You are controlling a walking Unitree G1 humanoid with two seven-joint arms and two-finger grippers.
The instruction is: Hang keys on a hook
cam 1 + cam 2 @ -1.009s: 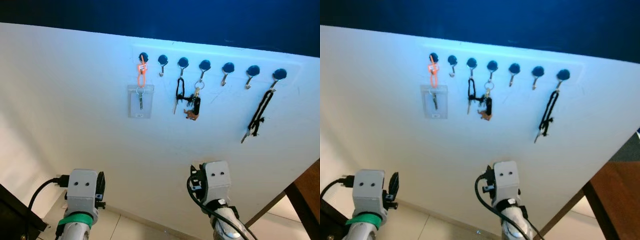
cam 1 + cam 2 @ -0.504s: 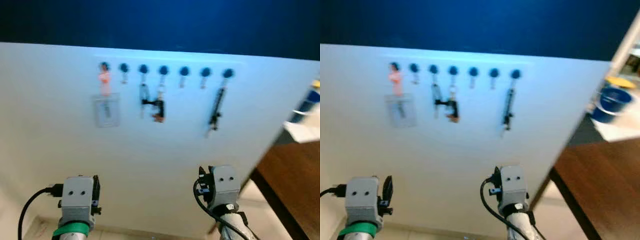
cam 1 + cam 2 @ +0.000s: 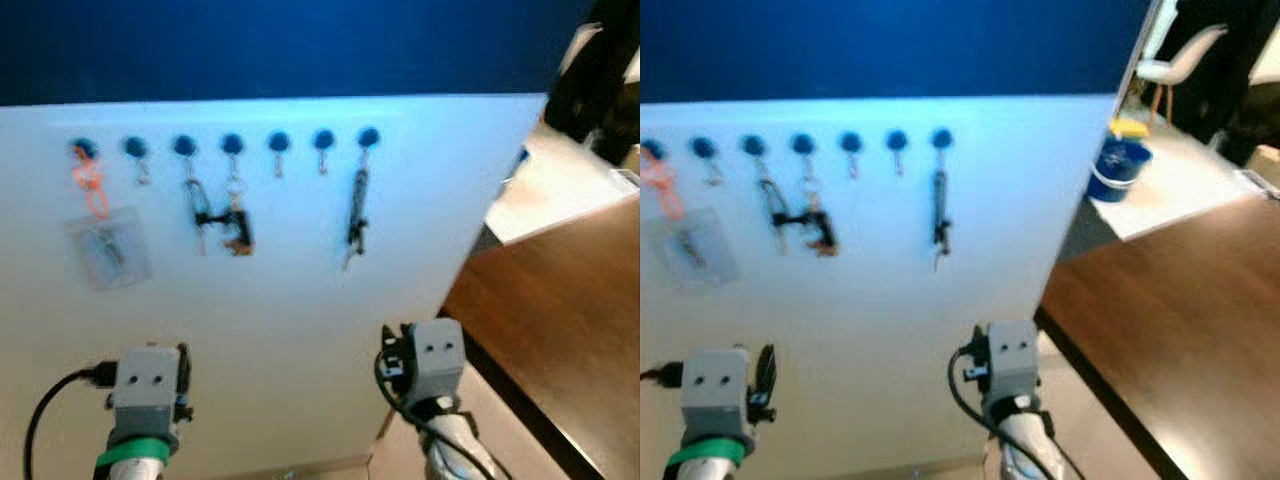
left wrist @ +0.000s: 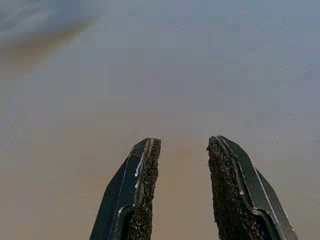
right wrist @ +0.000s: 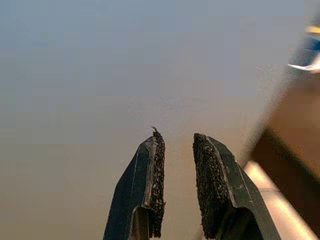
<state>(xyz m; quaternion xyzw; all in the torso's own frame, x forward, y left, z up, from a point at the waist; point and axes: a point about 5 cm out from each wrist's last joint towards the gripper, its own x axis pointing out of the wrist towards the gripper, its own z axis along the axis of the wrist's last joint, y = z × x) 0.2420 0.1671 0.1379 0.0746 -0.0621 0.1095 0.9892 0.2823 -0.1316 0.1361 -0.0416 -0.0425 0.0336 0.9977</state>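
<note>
Head views blurred: both pincers, left pincer (image 4: 182, 187) and right pincer (image 5: 177, 185), parted & empty; fetch keys off table (image 3: 1180, 320), then use a free hook (image 3: 279, 146).

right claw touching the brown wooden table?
Apart. In the right wrist view the right claw has its black fingers slightly open against the white wall, with the brown wooden table well off to the side.

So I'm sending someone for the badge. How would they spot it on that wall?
On the white wall panel a row of blue-knobbed hooks runs under the dark blue band. The badge holder hangs from the leftmost hook: the sole clear flat pouch, on an orange strap.
</note>
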